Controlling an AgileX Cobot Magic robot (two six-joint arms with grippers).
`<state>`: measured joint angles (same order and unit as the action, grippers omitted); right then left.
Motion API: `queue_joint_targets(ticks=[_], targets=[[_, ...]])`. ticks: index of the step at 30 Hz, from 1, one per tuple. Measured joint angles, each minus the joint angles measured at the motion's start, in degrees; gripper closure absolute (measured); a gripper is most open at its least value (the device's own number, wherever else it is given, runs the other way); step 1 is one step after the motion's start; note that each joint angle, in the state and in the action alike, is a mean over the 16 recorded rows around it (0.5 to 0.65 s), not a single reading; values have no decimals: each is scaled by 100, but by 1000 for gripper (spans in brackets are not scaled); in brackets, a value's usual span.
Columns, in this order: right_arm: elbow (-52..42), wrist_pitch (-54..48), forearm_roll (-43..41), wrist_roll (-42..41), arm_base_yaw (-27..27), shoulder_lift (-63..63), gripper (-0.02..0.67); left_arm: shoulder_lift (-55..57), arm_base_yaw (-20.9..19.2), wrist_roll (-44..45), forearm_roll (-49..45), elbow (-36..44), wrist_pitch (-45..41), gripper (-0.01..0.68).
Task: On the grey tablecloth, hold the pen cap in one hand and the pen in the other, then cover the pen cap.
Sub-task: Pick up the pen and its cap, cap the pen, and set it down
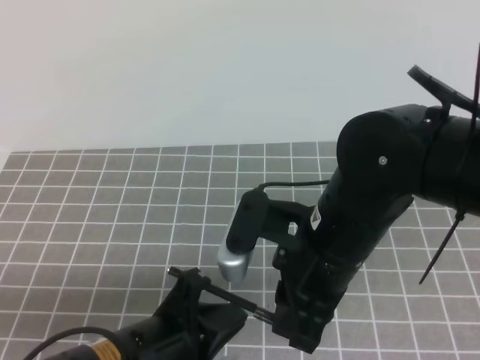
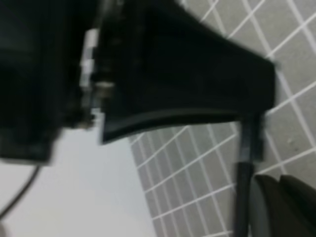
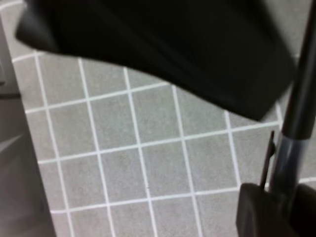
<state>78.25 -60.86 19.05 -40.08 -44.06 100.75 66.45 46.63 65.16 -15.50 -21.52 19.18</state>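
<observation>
Low at six o'clock over the grey tablecloth [image 1: 112, 202], both arms are lifted clear of the cloth and meeting nose to nose. The left gripper [image 1: 196, 289] comes in from seven o'clock, its claw pinched together on the pen [image 1: 225, 296], which runs as a thin black stick from the claw's top out toward four o'clock. The right gripper [image 1: 300, 330] hangs down from the big black arm at three o'clock, and the pen's far end meets it right at its lower edge. In the right wrist view a dark barrel [image 3: 291, 133] slants up from the bottom corner with a thin clip-like sliver beside it, which I judge to be the pen cap [image 3: 269, 158], though it is blurred. Whether the right claw is clamped on that cap I cannot tell; its fingers are hidden behind their own housing. The left wrist view shows the stick [image 2: 245, 182] dropping from the claw toward a dark rounded shape at five o'clock, over the white-gridded cloth. So the pick-up of both pieces looks done, each hand raised with its part, and the pieces are lined up end to end. Still to come, as I read it: pushing pen and cap fully together. I cannot see if the tip is already inside.
</observation>
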Motion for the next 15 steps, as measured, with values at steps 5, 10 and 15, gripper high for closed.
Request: queue_joint_targets(ticks=[5,10,15], targets=[[11,23,-50,112,-3,-3,559,53,1,-40,314,0,199,655],[11,-25,-327,431,-2,-7,560,53,1,-74,876,0,466,594],[11,21,-761,1063,50,-10,560,53,1,-72,1859,0,913,495]])
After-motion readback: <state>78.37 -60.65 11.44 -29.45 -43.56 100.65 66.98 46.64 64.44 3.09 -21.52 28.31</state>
